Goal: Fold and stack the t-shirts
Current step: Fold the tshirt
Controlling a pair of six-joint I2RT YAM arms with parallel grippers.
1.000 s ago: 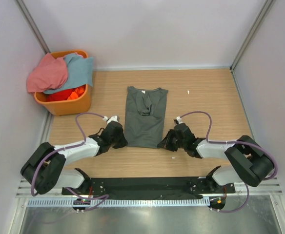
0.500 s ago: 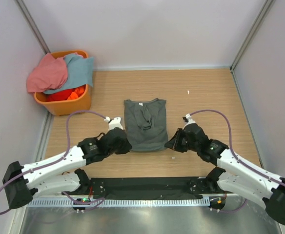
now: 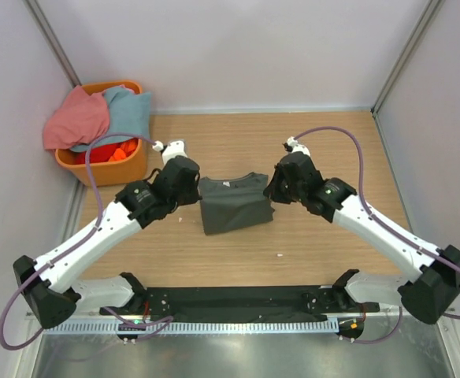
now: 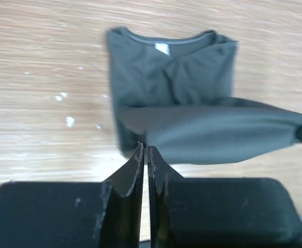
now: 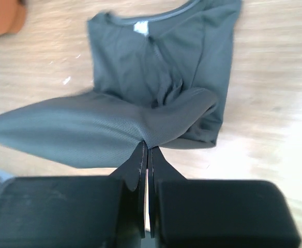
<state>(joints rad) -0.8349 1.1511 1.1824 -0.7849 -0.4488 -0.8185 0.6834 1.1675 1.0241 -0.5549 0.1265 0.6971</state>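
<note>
Grey shirt (image 3: pixel 231 206): centre of table (image 3: pixel 336 142), hem raised over the body. Left gripper (image 3: pixel 189 189) at its 9 o'clock, right gripper (image 3: pixel 273 189) at 3 o'clock, each clamped on a hem corner. Risk: a thin pinch slips and the hem drops short; an uneven release skews the fold.

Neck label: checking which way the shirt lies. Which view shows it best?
Left wrist: the label is a clear white patch below the collar. Right wrist shows it smaller near the top edge; the top view only a speck.
</note>
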